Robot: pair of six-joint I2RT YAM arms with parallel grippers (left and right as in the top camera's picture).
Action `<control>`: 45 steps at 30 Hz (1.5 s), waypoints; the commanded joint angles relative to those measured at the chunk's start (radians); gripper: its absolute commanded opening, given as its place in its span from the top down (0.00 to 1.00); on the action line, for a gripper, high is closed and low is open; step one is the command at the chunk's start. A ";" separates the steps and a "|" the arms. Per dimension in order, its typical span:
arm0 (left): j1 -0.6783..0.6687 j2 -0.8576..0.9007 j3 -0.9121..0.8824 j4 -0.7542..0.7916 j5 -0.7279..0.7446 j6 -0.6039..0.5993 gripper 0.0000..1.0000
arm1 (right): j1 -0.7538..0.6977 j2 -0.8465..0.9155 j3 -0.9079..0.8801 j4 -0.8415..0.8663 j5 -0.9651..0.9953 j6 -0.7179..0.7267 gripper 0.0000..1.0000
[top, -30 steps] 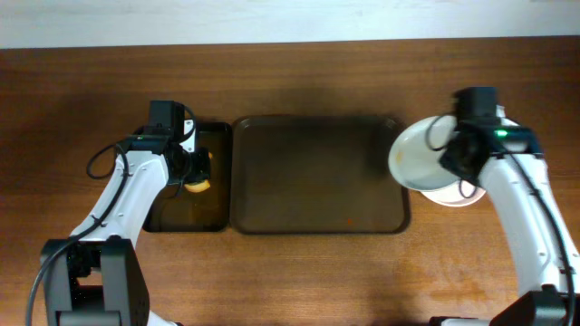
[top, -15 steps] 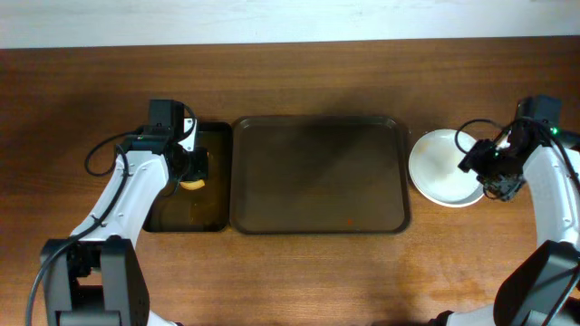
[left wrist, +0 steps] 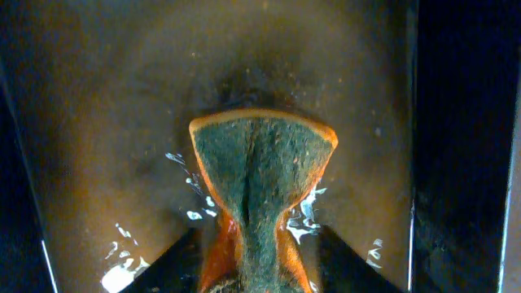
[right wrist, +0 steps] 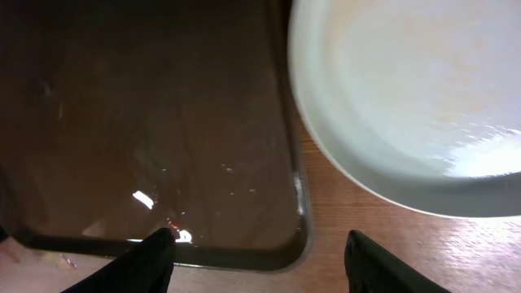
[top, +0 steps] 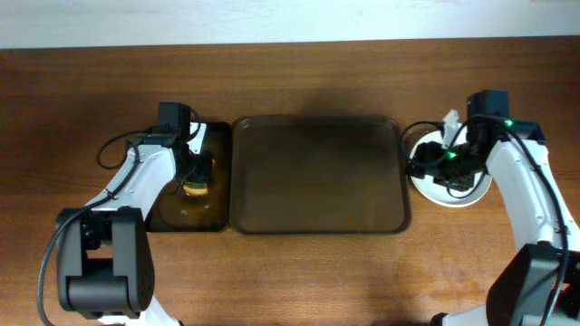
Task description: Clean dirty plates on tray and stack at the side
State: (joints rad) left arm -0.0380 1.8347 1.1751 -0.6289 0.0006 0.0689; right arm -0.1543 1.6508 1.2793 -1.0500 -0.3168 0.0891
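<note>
The dark brown tray lies in the middle of the table and holds no plates. A plain white plate rests on the table just right of it; what lies under it is hidden. My right gripper hovers over the gap between tray and plate, open with nothing between its fingers. In the right wrist view this gripper is above the tray's corner, with the plate ahead to the right. My left gripper stands open around an orange sponge with a green scrub face.
The sponge lies in a narrow black tray left of the brown one, its wet floor glinting. A small red spot marks the brown tray near its front right. Bare wooden table surrounds everything.
The right gripper let go of the tilted plate, which now lies flat beside the tray, then swung back left over its edge. The left gripper's fingers have parted from the sponge.
</note>
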 commanded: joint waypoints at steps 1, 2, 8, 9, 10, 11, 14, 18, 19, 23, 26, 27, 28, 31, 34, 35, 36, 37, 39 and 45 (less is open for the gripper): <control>-0.001 -0.061 0.055 -0.042 0.010 -0.031 0.37 | 0.069 0.004 0.015 0.010 -0.011 -0.015 0.33; -0.001 -0.089 0.067 -0.055 0.010 -0.031 0.36 | 0.084 0.004 0.015 0.011 -0.011 -0.016 0.34; -0.001 -0.266 0.077 -0.138 0.010 -0.105 0.00 | 0.228 0.004 0.016 0.051 0.035 -0.059 0.02; 0.000 -0.266 0.077 -0.190 0.010 -0.110 0.00 | 0.247 0.004 0.016 0.036 0.051 -0.057 0.02; 0.000 -0.266 0.077 -0.249 0.010 -0.130 0.00 | 0.254 0.003 0.016 0.022 0.072 -0.047 0.02; 0.000 -0.266 0.077 -0.306 0.010 -0.183 0.00 | 0.259 -0.004 0.016 0.003 0.099 -0.022 0.02; 0.000 -0.274 0.073 -0.410 0.010 -0.230 0.00 | 0.259 -0.045 0.016 -0.053 0.138 0.038 0.02; 0.000 -0.375 0.010 -0.439 0.010 -0.229 0.00 | 0.259 -0.183 -0.044 -0.037 0.158 0.052 0.02; 0.000 -0.422 -0.024 -0.419 0.010 -0.229 0.00 | 0.259 -0.237 -0.076 -0.018 0.166 0.061 0.02; 0.000 -0.697 -0.201 -0.309 0.010 -0.209 0.00 | 0.259 -0.518 -0.219 0.055 0.198 0.073 0.02; 0.000 -0.943 -0.324 -0.232 0.013 -0.200 0.00 | 0.259 -0.733 -0.306 0.097 0.212 0.073 0.02; 0.000 -1.042 -0.364 -0.215 0.013 -0.200 0.00 | 0.259 -0.813 -0.328 0.087 0.233 0.073 0.02; 0.000 -1.113 -0.390 -0.208 0.010 -0.200 0.00 | 0.259 -0.858 -0.329 0.064 0.247 0.073 0.02; 0.000 -1.229 -0.401 -0.209 0.003 -0.200 0.00 | 0.259 -0.938 -0.329 0.043 0.247 0.073 0.02; 0.000 -1.268 -0.401 -0.214 0.003 -0.200 0.00 | 0.259 -0.946 -0.329 0.043 0.247 0.073 0.02; 0.000 -1.268 -0.401 -0.222 0.003 -0.200 0.00 | 0.259 -0.943 -0.329 0.044 0.247 0.073 0.02; 0.000 -1.268 -0.401 -0.223 0.003 -0.200 0.00 | 0.259 -0.940 -0.329 0.044 0.247 0.073 0.02; 0.000 -1.268 -0.401 -0.224 0.003 -0.200 0.00 | 0.259 -0.937 -0.329 0.044 0.247 0.073 0.02; 0.000 -1.268 -0.401 -0.224 0.003 -0.200 0.00 | 0.259 -0.929 -0.329 0.043 0.247 0.073 0.02; 0.000 -1.268 -0.401 -0.224 0.003 -0.200 0.00 | 0.259 -0.931 -0.332 0.043 0.257 0.061 0.02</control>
State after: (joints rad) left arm -0.0380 0.5720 0.7815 -0.8516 0.0029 -0.1429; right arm 0.1001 0.7284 0.9569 -1.0065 -0.0856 0.1574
